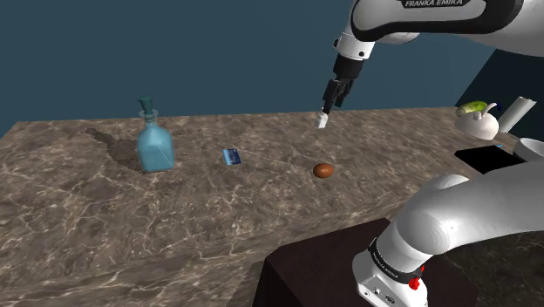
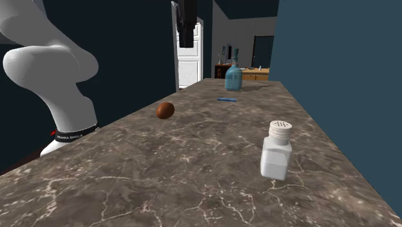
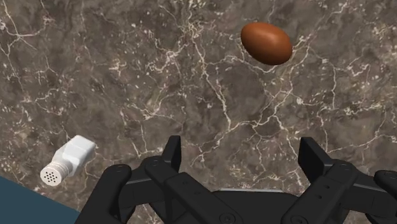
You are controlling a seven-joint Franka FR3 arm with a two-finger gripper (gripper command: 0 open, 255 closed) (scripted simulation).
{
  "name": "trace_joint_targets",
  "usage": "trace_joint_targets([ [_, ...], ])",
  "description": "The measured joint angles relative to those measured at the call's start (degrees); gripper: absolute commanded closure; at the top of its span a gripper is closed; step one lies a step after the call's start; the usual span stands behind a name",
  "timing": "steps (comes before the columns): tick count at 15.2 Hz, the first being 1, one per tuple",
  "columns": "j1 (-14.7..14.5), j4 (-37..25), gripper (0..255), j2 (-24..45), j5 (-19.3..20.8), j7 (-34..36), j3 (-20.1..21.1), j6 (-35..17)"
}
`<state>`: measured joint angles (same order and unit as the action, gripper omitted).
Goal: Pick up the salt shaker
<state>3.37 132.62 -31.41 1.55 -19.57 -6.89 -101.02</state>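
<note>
Hovering high over the marble counter (image 1: pixel 105 227), the gripper (image 3: pixel 243 153) has its fingers wide apart and grips nothing. A blue bottle (image 1: pixel 155 148) stands far off to its side. The white shaker (image 3: pixel 67 162) stands upright on the counter below, outside one finger. A brown egg (image 3: pixel 266 42) lies below, beyond the other fingertip. A small blue card (image 1: pixel 232 156) lies farther off, towards the bottle.

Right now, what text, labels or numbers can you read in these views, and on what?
"FRANKA EMIKA": on the white arm's upper link, shoulder view.
Black band on the arm's lower link: pale lettering, too small to read.
Small blue card: markings too small to read.
Salt shaker, blue bottle: no text visible.
</note>
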Motion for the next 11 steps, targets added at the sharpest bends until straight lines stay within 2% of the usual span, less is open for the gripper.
trace_joint_targets([
  [7,1.7,-5.0,0,11.2,1.3,-6.3,-5.2,-6.8],
  [11,2.7,-10.9,0,19.3,0.7,-10.8,-8.4,-9.2],
])
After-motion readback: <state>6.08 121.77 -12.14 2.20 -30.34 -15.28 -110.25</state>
